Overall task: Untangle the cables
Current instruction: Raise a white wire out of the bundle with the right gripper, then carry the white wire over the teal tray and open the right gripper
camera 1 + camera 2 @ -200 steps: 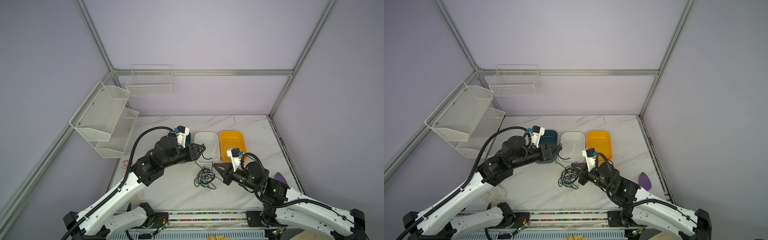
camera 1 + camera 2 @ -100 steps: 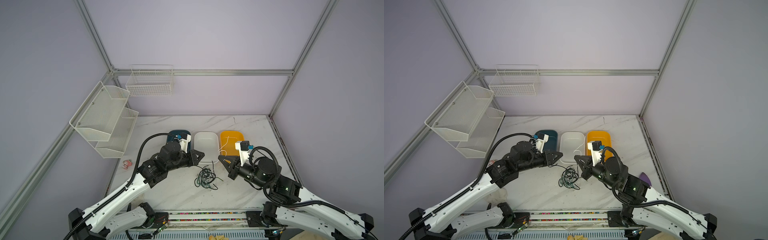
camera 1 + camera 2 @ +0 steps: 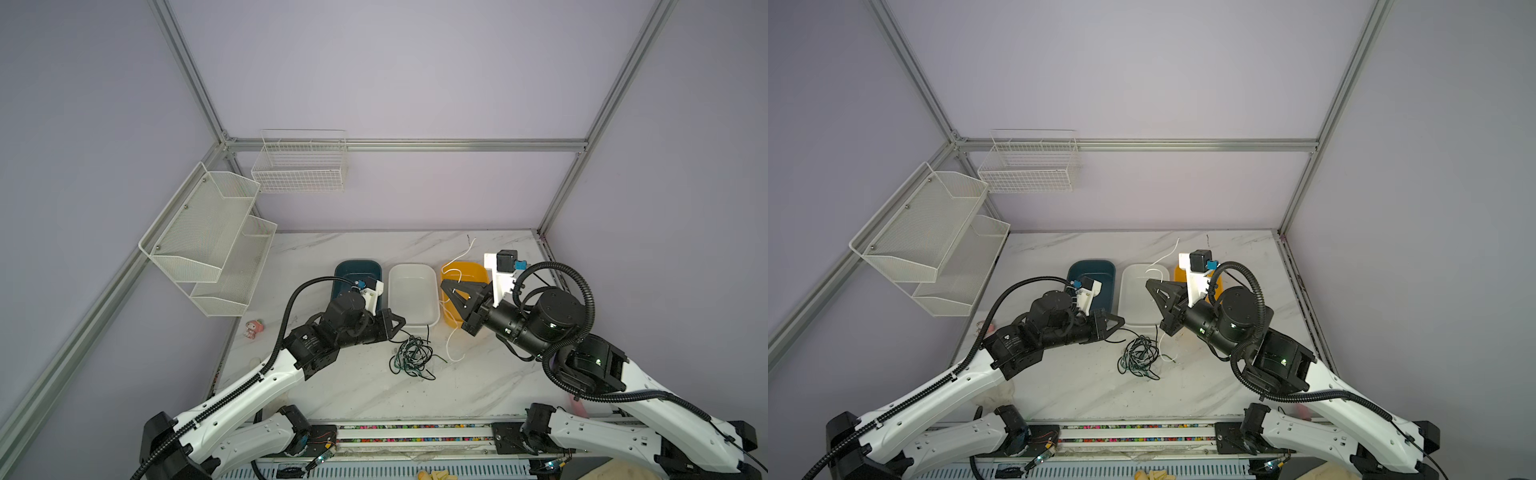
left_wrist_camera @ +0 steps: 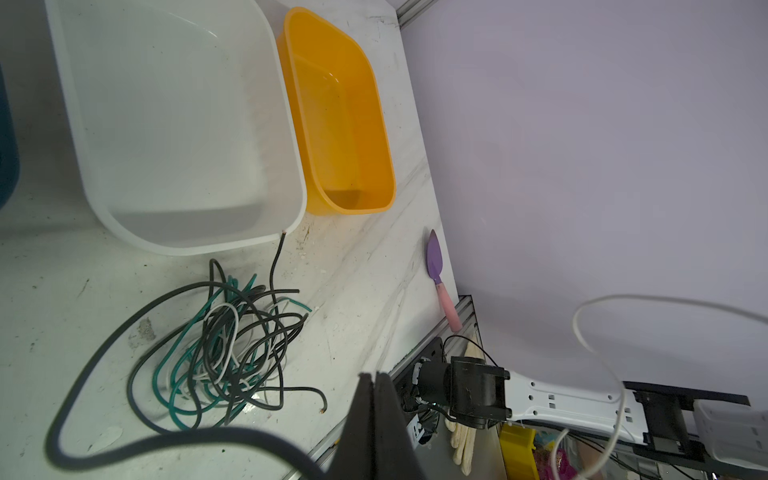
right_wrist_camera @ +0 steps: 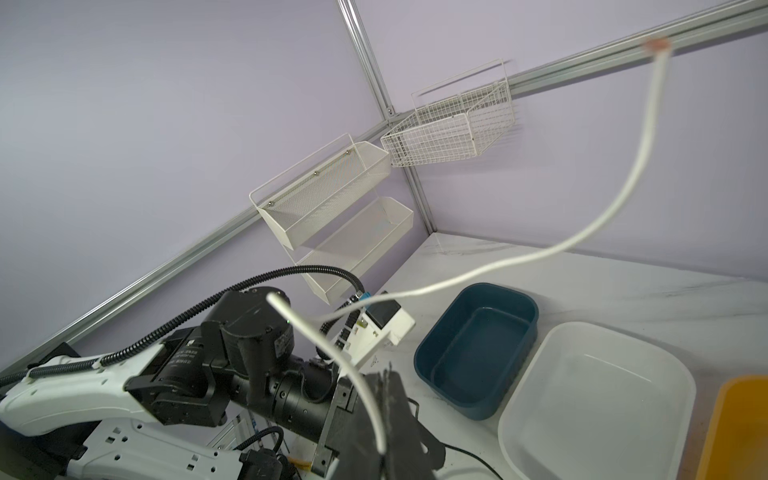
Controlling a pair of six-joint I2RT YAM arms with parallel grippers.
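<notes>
**Cable knot on the marble, one white cable lifted out of it**

The cables (image 3: 411, 358) form a loose, flat knot of black, dark green and white strands. Each strand is thin and looped over the others, and several cut ends stick out. The knot lies on the table (image 3: 374, 390) just in front of the white bin (image 3: 415, 322), between the two grippers.

A separate white cable (image 5: 555, 250) hangs from the right gripper (image 3: 445, 283), its lower end clear of the marble. That gripper's jaws are closed on it above the orange bin (image 3: 471, 270), and the cable's other end arcs toward the back wall.

The left gripper (image 3: 402, 322) sits low, just left of the knot, with its jaws pressed together. A black strand (image 4: 208, 435) sweeps from the knot to the base of its fingers. Whether it is pinched cannot be told.

A small printed label (image 5: 187, 353) on the left arm is too fine to read.

The blue bin (image 3: 353, 268), white bin and orange bin stand side by side behind the knot. Bare marble stretches from the knot to the table's near edge and out to either side. A purple trowel (image 4: 434, 257) with a pink handle lies by the right edge, and a small toy figure (image 3: 253, 328) sits at the left edge.
</notes>
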